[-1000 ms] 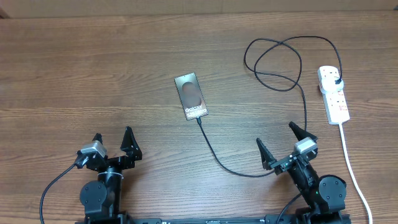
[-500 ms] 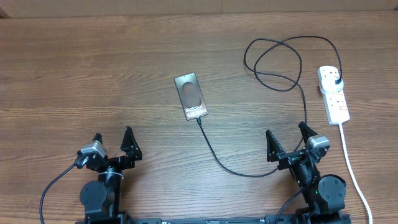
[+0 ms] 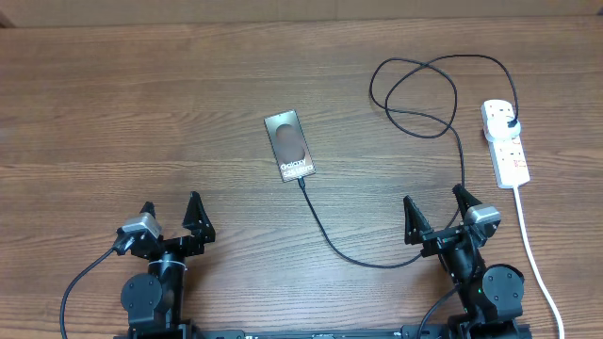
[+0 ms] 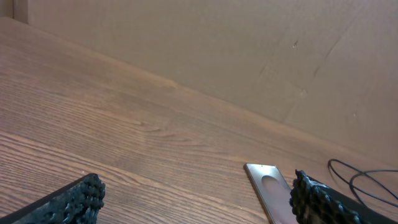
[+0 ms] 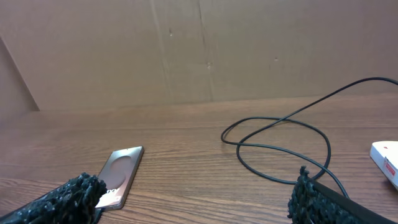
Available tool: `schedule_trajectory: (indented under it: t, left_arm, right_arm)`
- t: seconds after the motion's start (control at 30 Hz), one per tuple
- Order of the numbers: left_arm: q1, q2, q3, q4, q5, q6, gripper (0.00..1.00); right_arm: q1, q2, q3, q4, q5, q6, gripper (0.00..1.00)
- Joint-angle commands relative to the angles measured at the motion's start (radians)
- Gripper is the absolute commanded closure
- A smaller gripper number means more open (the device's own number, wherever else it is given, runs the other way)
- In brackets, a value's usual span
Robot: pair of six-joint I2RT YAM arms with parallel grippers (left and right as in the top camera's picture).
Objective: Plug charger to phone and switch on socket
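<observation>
The grey-silver phone (image 3: 290, 145) lies mid-table with "Galaxy" lettering at its near end; it shows in the left wrist view (image 4: 268, 190) and the right wrist view (image 5: 122, 172). The black charger cable (image 3: 350, 255) runs from the phone's near end, loops at the back right (image 5: 283, 134), and its plug sits in the white socket strip (image 3: 505, 142) at the far right. My left gripper (image 3: 171, 218) is open and empty near the front left. My right gripper (image 3: 438, 215) is open and empty over the cable near the front right.
The strip's thick white cord (image 3: 533, 250) runs toward the front edge right of my right arm. A brown cardboard wall (image 5: 199, 50) stands behind the table. Bare wood lies left of the phone.
My right gripper has shifted a little to the right and turned since a second ago. It has been still for the last half second. The left arm has not moved.
</observation>
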Motion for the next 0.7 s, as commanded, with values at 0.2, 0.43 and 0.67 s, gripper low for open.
schedule_trajectory:
  t: [0.2,0.43,0.67]
  left_arm:
    - [0.005,-0.007,-0.003,-0.003,0.0,-0.003,0.0]
    - [0.005,-0.007,-0.003,-0.003,0.0,-0.003,0.0]
    - [0.005,-0.007,-0.003,-0.003,0.0,-0.003,0.0]
  right_arm:
    - [0.003,-0.009,-0.01,0.003,0.013,0.006,0.0]
    - [0.003,-0.009,-0.01,0.003,0.013,0.006,0.0]
    - [0.003,-0.009,-0.01,0.003,0.013,0.006,0.0]
